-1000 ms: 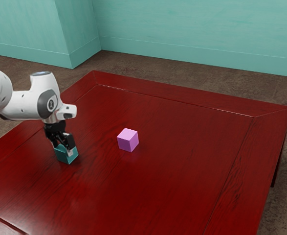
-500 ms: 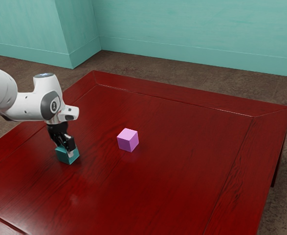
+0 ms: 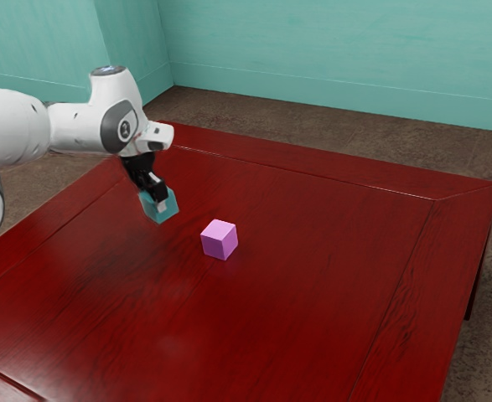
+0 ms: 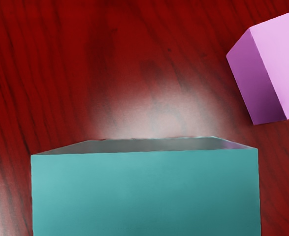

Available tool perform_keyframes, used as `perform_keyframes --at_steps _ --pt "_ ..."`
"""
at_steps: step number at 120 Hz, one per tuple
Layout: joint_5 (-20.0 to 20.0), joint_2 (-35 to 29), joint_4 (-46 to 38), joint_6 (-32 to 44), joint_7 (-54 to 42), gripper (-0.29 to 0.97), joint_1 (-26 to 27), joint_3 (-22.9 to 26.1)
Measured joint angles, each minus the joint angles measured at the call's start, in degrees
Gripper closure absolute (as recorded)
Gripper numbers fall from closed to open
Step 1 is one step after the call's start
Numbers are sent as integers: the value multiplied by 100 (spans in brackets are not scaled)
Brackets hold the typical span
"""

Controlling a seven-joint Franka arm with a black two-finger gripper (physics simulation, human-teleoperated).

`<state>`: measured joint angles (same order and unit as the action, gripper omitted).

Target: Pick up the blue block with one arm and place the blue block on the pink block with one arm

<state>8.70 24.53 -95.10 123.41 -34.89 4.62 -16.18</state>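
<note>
**Now bring the blue block over the pink one**

You have the blue block [image 3: 160, 207] pinched between the jaws. It appears to be clear of the tabletop [image 3: 354, 318] and hangs near the pink block [image 3: 219, 239], on its arm side and not yet above it. From the wrist, the pink block [image 4: 272, 69] sits off to one side of the held block [image 4: 144, 191], with its edges skewed against it. Centre over the pink block first, square the faces, then lower gently. Spread the jaws only once the blue block rests flat.
</note>
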Motion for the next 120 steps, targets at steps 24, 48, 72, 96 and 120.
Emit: perform_keyframes --at_steps 24,48,72,96,120 --pt "50 636 1072 -600 600 34 217 -48" --pt "130 1250 1901 -1141 1405 34 557 -101" --pt "291 1585 2267 -1429 2198 34 762 -129" --pt "515 1658 2336 -1578 2891 35 803 -229" --pt "523 1670 2397 -1636 3391 36 920 -264"
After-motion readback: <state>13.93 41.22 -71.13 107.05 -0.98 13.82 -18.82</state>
